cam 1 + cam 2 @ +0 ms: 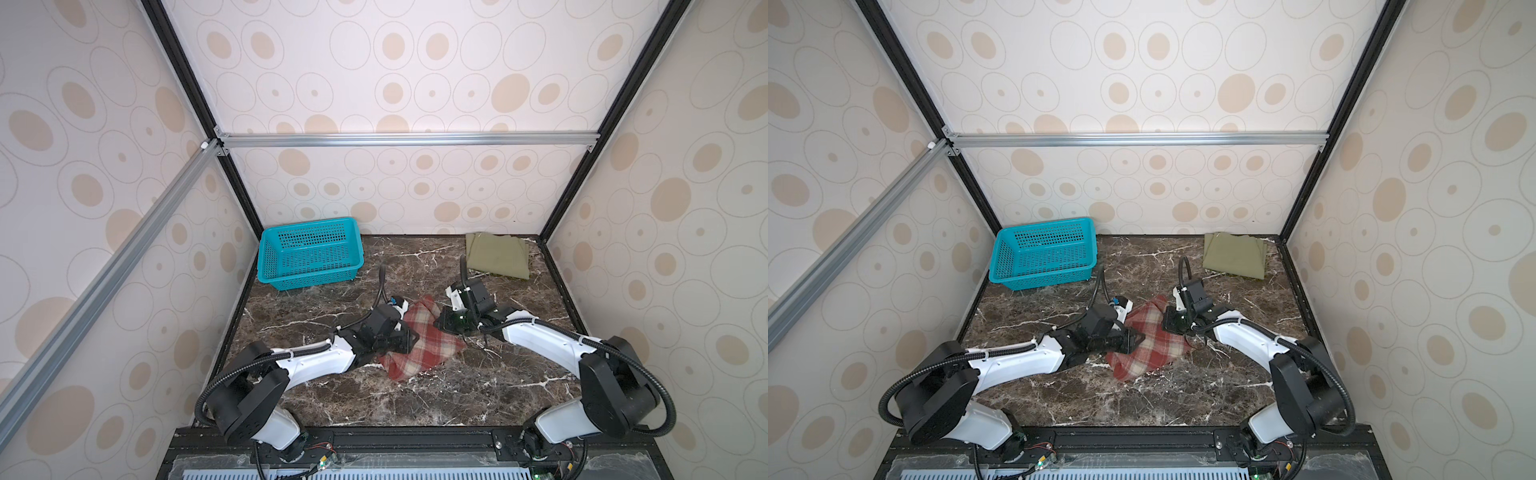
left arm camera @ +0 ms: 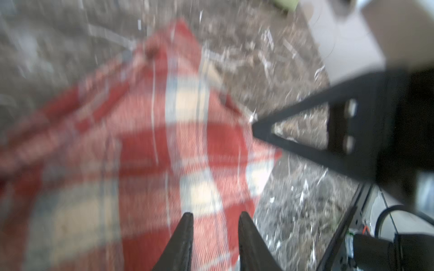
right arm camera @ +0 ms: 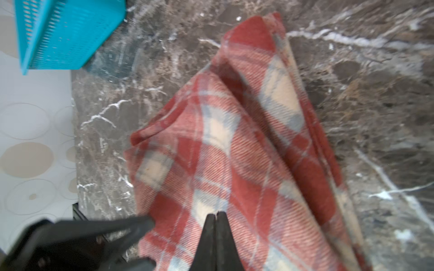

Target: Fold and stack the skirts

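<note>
We saw plaid skirt (image 1: 419, 340) crumpled nearer us than teal basket (image 1: 316, 279), olive skirt (image 1: 496, 255) folded well right of basket. L gripper (image 2: 216, 214) jaws narrowly apart over plaid; R gripper (image 3: 217, 214) jaws pressed together, tips at plaid.

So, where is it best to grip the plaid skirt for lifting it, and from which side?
Probably at both ends of the plaid skirt, coming in from its left and right sides. It lies as a thick folded bundle with loose stacked edges, so pinching through all layers should keep it folded.
</note>
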